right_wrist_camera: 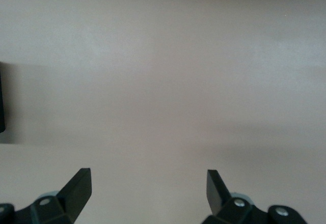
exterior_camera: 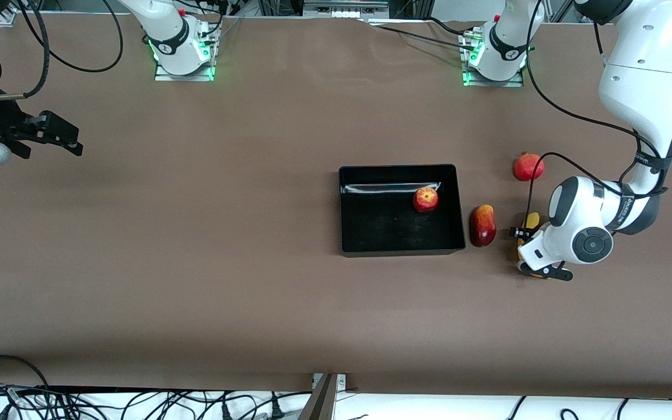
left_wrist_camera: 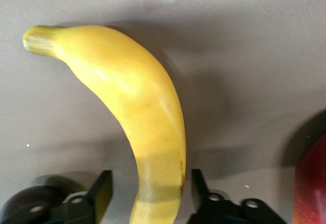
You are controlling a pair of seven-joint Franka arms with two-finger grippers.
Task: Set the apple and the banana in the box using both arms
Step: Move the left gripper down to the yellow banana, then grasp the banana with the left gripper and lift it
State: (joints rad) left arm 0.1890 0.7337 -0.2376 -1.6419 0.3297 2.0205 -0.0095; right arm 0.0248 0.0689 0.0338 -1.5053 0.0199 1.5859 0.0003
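A small red apple (exterior_camera: pixel 425 199) with yellowish streaks already sits inside the shallow black box (exterior_camera: pixel 401 247), near the corner toward the left arm's end of the desk (exterior_camera: pixel 254 291), so that half of the task looks done. The banana (left_wrist_camera: pixel 137 117) lies on the desk well outside the box, toward the left arm's end, with a red-yellow mango (exterior_camera: pixel 482 225) between it and the box. The banana step appears to be in hand: the left tool (left_wrist_camera: pixel 152 193) is down at the banana with its two fingers spread apart, one on each side of the fruit's lower body and not yet pressing on it. The next move likely calls for closing on the banana, lifting it, and carrying it over the mango into the box. The right tool (exterior_camera: pixel 50 135) waits over bare desk at the right arm's end, its fingers wide apart and holding nothing. A plain red round fruit (exterior_camera: pixel 528 167) rests farther from the front camera than the banana. In the front view the left arm's wrist covers most of the banana, leaving only yellow tips showing. In the left wrist view the banana's lower end is cut off at the picture edge, and only a red sliver of the mango shows.
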